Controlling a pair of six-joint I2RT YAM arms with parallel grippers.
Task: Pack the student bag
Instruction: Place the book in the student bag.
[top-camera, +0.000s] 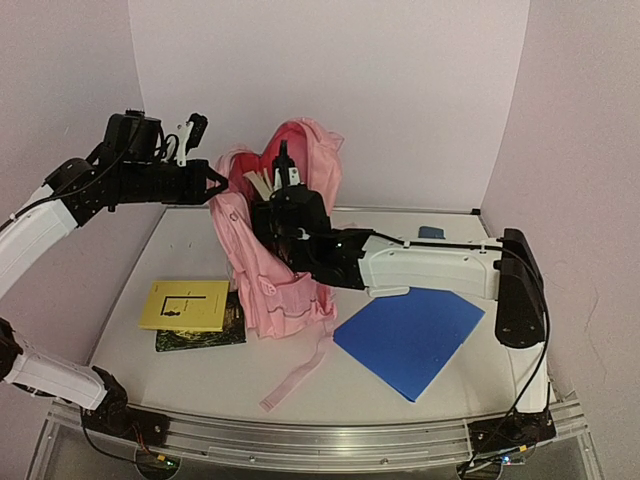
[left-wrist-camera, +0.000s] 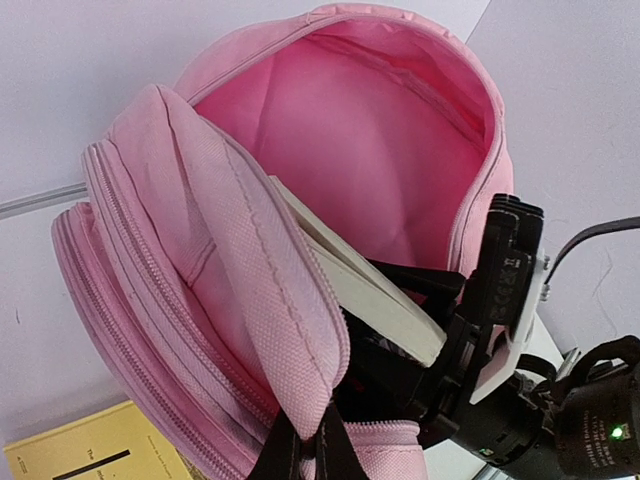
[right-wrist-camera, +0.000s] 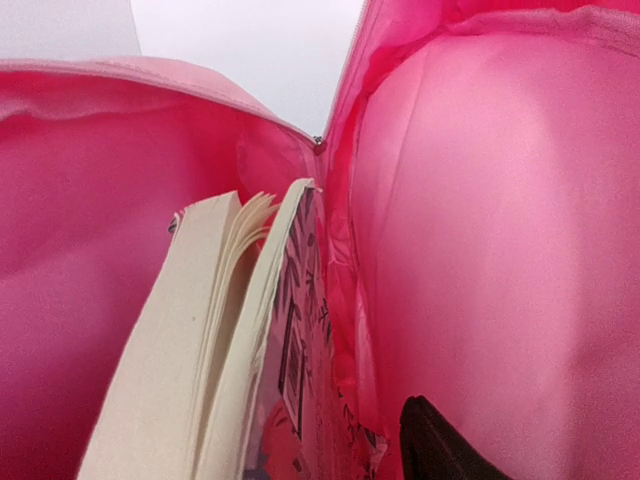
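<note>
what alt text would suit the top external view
A large light-pink fabric backpack stands open, left hand pinching its rim, right hand in its mouth beside a pale-paged book. A thin yellow book and flat blue sheet lie alongside.

The student bag (left-wrist-camera: 250, 300) is matt, woven pink cloth with a smoother lining; the book (right-wrist-camera: 200, 350) has matt cream paper pages.

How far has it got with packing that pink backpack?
Done: the pink backpack stands unzipped with a thick book inside. In hand: the left claw pinches its rim open while the right claw reaches in at that book; its grip is unclear. Left: a yellow book, a dark book under it and a blue sheet lie on the table.
</note>
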